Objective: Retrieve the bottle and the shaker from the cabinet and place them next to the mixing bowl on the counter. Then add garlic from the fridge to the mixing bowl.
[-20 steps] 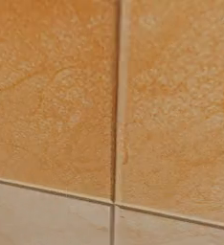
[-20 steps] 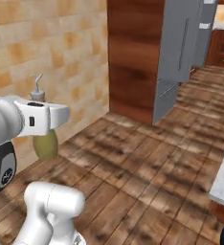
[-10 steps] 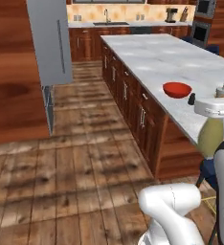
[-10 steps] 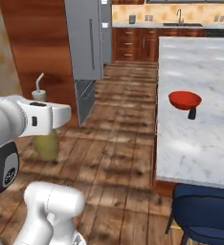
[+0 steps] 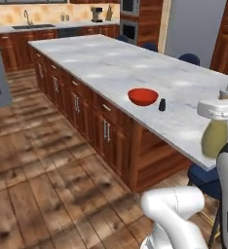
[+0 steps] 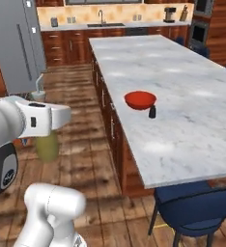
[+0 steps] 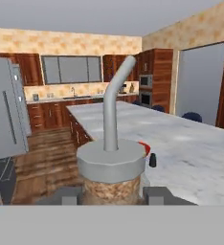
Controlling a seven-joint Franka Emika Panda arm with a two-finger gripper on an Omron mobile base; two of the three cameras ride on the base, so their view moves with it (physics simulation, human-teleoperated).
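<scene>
Resting between the gripper (image 7: 111, 195) fingers, the bottle (image 5: 215, 137) is a slim clear glass vessel of olive-yellow liquid with a rounded lower body. In the hand view its flat grey collar sits just above the two dark fingertips (image 7: 66, 195), one on each side of the neck, and a thin pale spout rises from the collar and bends to one side at the top. A cork-textured band shows directly under the collar. The claw is clenched on the bottle, holding it upright; in both base views the body hangs below the white hand.

The bottle is held in the air off the near edge of the counter (image 6: 182, 96), not touching it. In the right base view it (image 6: 46, 144) stands over the wooden floor (image 6: 81, 159), well apart from the island.

The counter is a long white-grey veined marble slab on a reddish-brown wooden base with silver bar handles. On it sits the mixing bowl (image 5: 142, 96), round, shallow and glossy red. The shaker (image 5: 161, 104) stands upright just beside the bowl, small, black and tapering to a narrower top.

Dark blue chairs (image 6: 202, 212) are tucked at the island's edges. The fridge (image 6: 18, 43) is a matte grey flat-panelled unit at the left of the right base view. A wall counter with sink (image 6: 105, 24) lies beyond.
</scene>
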